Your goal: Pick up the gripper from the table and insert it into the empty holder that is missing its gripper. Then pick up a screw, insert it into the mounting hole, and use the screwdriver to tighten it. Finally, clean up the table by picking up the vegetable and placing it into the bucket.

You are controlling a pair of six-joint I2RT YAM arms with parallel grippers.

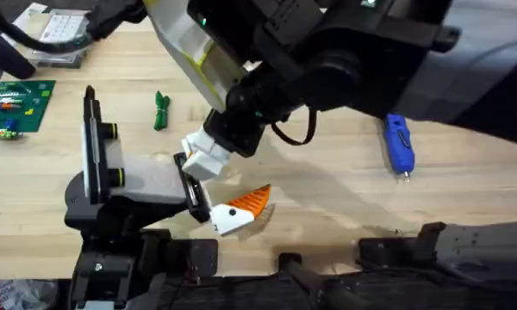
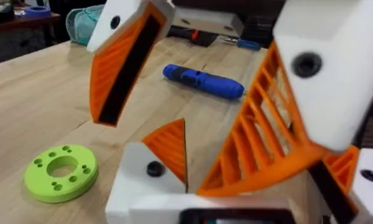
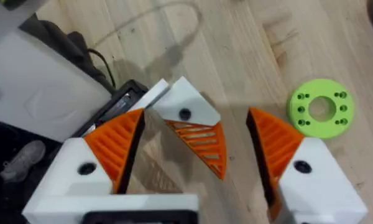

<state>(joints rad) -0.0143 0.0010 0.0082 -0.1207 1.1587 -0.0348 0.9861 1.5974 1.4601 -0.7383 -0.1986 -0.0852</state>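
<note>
Step in hand: seating the loose gripper in the holder.

Overhead: the small white plastic gripper with orange ribbed finger [image 1: 239,211] is on the left arm's black gripper end, held above the table; the blue pen-shaped screwdriver [image 1: 399,144] lies well apart toward the right edge.
Left wrist: the left gripper [image 2: 193,93] stands wide open, holding nothing.
Right wrist: the right gripper [image 3: 196,152] is open around the piece, not clamped; it should close squarely on the white block before pushing it home.

White gripper [image 1: 239,209] with orange ribbing; blue screwdriver [image 1: 399,144]; lime-green ring [image 3: 321,107]; pale wood-grain table [image 1: 327,185].
</note>
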